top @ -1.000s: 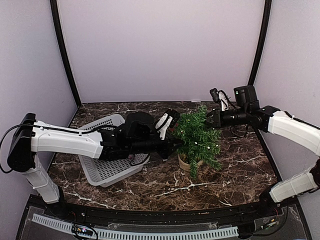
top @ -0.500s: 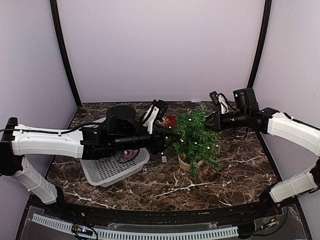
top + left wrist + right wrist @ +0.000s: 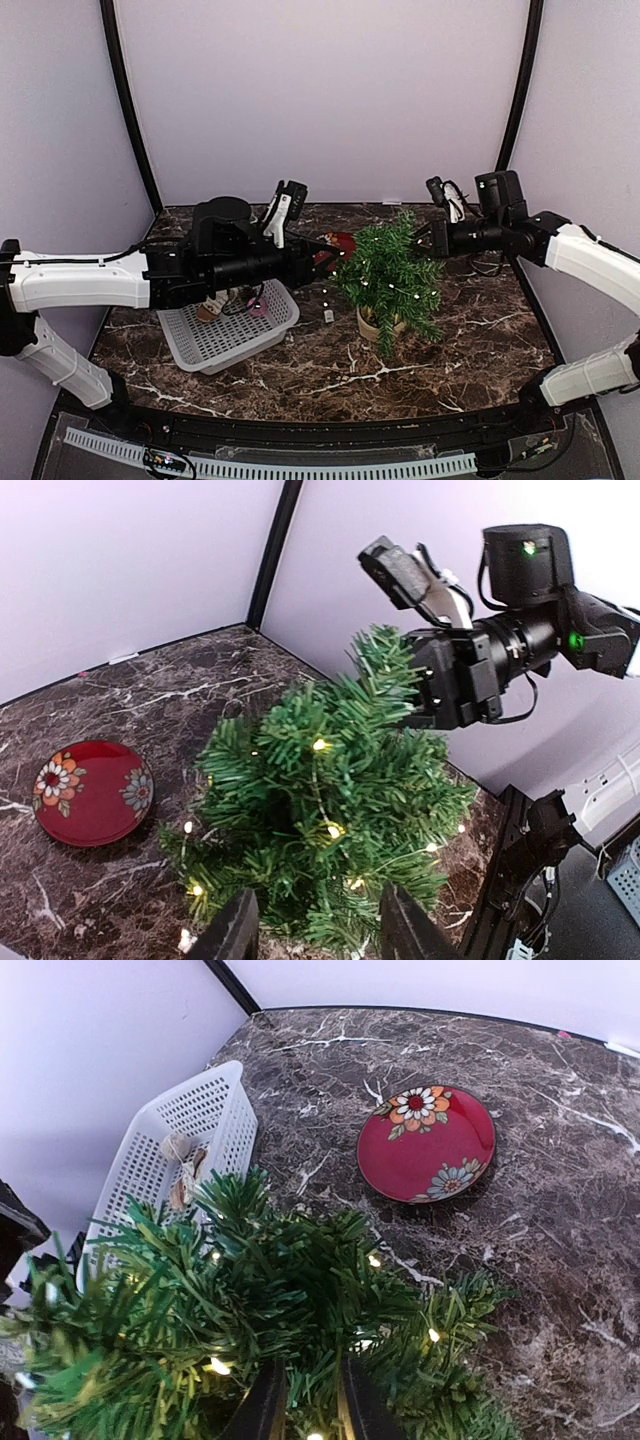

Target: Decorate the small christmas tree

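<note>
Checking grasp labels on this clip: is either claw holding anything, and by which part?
Left claw holds nothing, open beside the small christmas tree. Right claw sits in its top branches; a grip cannot be told.

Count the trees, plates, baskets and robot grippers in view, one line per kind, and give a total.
small christmas tree: 1
red plate: 1
white basket: 1
grippers: 2, the left gripper and the right gripper
Total: 5

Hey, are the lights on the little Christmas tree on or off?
On: small warm bulbs glow across the small christmas tree in both wrist views.
</note>
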Controlling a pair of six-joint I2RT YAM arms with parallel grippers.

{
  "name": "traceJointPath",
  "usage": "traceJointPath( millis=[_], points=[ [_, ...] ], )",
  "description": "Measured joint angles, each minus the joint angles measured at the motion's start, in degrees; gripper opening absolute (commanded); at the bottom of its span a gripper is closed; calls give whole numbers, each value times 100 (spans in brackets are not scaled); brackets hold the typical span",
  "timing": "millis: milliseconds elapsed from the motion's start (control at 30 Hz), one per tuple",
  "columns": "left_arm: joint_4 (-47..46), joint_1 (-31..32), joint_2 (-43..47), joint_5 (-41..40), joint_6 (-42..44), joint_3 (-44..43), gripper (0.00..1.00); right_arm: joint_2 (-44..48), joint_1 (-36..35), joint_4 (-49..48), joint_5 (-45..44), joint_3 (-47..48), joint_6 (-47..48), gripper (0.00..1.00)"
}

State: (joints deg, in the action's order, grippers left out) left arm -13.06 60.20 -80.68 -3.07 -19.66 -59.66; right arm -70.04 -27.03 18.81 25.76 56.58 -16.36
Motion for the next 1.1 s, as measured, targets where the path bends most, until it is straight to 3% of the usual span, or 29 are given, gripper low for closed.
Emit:
traceJointPath(
  millis=[67,267,433,533,700,833,900,1100],
  points=[
    [107,-120,94,-26,-162,26,47,98,4,101,-59,63,-7,38],
    [538,-570,433,-11,-660,39,52,350,4,295,-354,260,4,52],
    [1182,-1113,664,46,-1025,37,66,483,39,531,-647,321,26,69],
    [1676,-1427,822,2,-1193,35,68,669,127,623,-787,321,0,75],
    [2503,-2159,1165,-42,-1355,48,65,1019,365,713,-894,321,-20,76],
    [2542,-2337,1364,160,-1305,269,59,1067,422,776,-881,332,15,71],
    [2404,-2332,1397,501,-1252,439,54,1067,422,828,-828,348,72,64],
    [1832,-2256,1266,1709,-1062,737,51,1182,422,929,-299,448,291,62]
  ],
)
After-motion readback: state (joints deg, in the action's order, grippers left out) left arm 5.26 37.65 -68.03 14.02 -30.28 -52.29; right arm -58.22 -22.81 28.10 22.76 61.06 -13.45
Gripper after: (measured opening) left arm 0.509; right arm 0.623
